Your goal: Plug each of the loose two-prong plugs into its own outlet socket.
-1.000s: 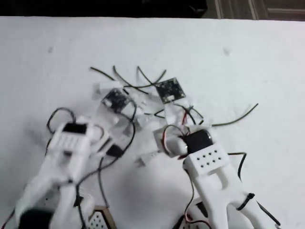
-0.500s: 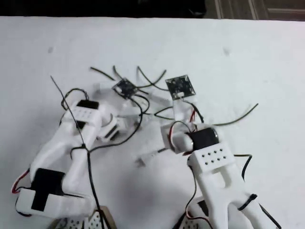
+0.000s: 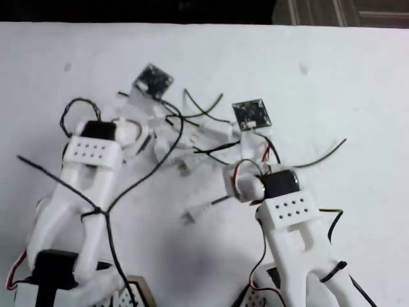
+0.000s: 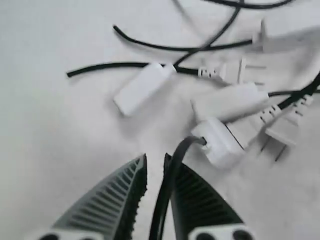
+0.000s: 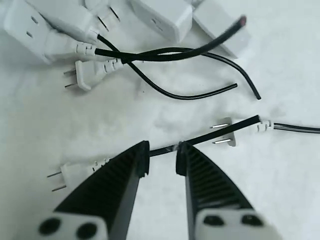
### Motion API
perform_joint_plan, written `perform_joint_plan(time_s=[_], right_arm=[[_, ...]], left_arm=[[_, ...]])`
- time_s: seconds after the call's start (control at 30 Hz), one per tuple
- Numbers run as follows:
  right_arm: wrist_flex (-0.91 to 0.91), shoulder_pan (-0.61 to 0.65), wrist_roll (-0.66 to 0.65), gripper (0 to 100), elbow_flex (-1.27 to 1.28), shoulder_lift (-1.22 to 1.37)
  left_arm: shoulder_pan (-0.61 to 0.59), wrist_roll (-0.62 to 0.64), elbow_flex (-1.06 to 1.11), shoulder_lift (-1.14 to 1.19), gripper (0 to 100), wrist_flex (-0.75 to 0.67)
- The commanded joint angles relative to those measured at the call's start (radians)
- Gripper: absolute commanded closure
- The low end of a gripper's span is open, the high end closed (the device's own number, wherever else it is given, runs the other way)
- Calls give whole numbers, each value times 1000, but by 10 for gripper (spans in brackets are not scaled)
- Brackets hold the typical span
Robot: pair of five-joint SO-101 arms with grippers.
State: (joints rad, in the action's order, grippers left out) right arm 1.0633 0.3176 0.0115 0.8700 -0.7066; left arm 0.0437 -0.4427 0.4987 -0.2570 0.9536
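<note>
- Starting on the left: the left gripper (image 4: 154,162) has its ribbed grey fingers slightly apart, with a thick black cable (image 4: 167,190) passing over the right-hand one. That cable runs to a white rectangular socket block (image 4: 220,145) just past the tips.
- Right beside that block lies a white flat two-prong plug (image 4: 282,131). A white oblong socket (image 4: 140,89) sits farther off.
- Between the arms, a tangle of white plugs and black leads (image 3: 185,137) lies on the white table (image 3: 358,64).
- The right gripper (image 5: 162,156) has its black ribbed fingers a bit apart, with a thin black cord (image 5: 205,137) crossing the gap. A small white two-prong plug (image 5: 75,172) lies near one finger, and another white pronged plug (image 5: 227,134) is beyond the other.
</note>
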Motion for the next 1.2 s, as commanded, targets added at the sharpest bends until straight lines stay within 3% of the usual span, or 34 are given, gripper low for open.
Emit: perform_joint_plan(time_s=[0.0,0.23,0.43,0.57,0.73,0.83,1.03,1.17], right_arm=[[-18,-18,-2,909,-23,-30],[-16,-18,-2,908,-23,-30],[-16,-16,-2,908,-20,-30],[-15,-15,-2,908,-20,-30],[-15,-12,-2,908,-20,-30],[-15,-12,-2,909,-20,-30],[-15,-16,-2,909,-18,-30],[-15,-16,-2,910,-18,-30]], left_arm=[[-10,20,-129,8,921,2],[-10,40,-276,200,944,66],[-33,109,-344,223,644,195],[-74,127,-425,222,649,249],[-24,52,-391,228,653,361],[15,52,-302,248,653,313],[53,61,-143,358,656,80],[53,78,-180,426,759,64]])
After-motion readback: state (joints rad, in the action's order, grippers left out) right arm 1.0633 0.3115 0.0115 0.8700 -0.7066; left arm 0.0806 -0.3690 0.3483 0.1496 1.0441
